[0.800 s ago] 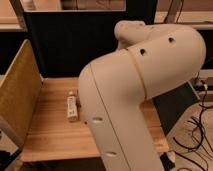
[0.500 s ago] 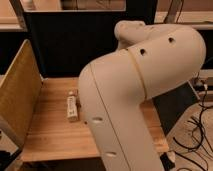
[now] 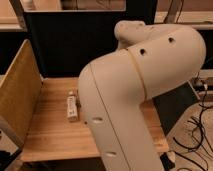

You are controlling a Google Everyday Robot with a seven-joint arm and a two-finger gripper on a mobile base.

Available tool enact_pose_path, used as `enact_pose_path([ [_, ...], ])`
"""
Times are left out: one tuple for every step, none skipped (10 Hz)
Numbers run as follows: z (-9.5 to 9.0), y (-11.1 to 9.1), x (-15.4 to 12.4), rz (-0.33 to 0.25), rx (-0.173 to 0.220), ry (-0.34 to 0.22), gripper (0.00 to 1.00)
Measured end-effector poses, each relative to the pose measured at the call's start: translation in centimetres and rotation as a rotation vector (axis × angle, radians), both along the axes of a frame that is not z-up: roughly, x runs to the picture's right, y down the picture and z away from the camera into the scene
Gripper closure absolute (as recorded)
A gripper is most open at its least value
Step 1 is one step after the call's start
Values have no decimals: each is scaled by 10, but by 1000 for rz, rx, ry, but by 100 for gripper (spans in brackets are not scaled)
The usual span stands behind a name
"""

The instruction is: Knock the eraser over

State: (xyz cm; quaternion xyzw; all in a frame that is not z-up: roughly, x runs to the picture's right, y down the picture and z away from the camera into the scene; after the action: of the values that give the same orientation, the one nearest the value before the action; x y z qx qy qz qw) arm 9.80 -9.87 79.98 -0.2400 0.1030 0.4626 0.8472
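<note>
Seeing mostly robot arm (image 3: 140,95), cream shell filling centre and right of frame, blocking half the wooden table (image 3: 47,137). Behind it, dark back panel (image 3: 65,47); tan side board (image 3: 17,92) at left edge. Spotting eraser (image 3: 72,108) left of centre on the table, just beside the arm shell, apart from the side board; can't tell if upright or lying flat. Not finding gripper anywhere in frame, so can't tell its opening or whether holding anything. Risks: moving blind with tool end unseen, likely missing the eraser or clipping it with the arm shell instead; pushing too low would slide it rather than tip it; swinging left could hit the side board.
</note>
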Motion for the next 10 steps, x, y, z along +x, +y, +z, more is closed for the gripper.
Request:
enact_pose_path([
  [0, 0, 0, 0, 0, 0, 20],
  [0, 0, 0, 0, 0, 0, 20],
  [0, 0, 0, 0, 0, 0, 20],
  [0, 0, 0, 0, 0, 0, 20],
  [0, 0, 0, 0, 0, 0, 20],
  [0, 0, 0, 0, 0, 0, 24],
  [0, 0, 0, 0, 0, 0, 33],
  [0, 0, 0, 0, 0, 0, 42],
  [0, 0, 0, 0, 0, 0, 51],
  [0, 0, 0, 0, 0, 0, 63],
])
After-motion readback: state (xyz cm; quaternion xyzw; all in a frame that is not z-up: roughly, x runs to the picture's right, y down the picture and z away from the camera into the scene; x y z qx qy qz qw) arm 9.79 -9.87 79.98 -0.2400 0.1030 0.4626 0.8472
